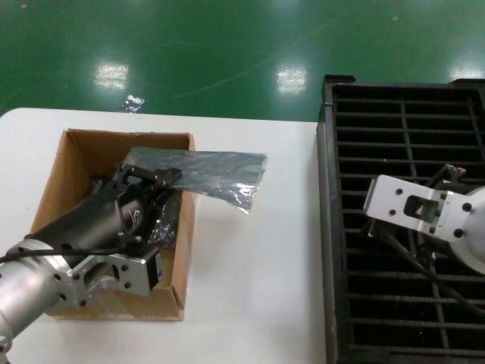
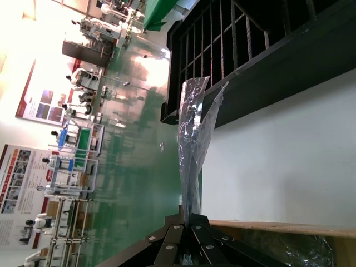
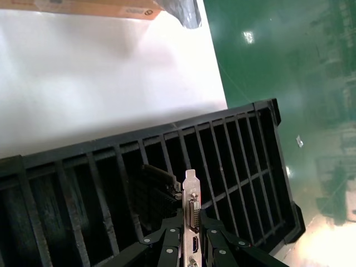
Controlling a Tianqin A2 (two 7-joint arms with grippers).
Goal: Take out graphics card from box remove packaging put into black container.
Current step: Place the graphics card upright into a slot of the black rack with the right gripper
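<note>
The packaging [image 1: 198, 173] is gripped at one end by the left hand [image 1: 157, 180] above the box [image 1: 76, 163] and held out level past its rim, over the white counter [image 1: 258, 288]. The graphics card [image 3: 191, 207] is clamped by its silver bracket in the right hand [image 3: 192, 240], above the slots of the black container [image 1: 402, 114].
</note>
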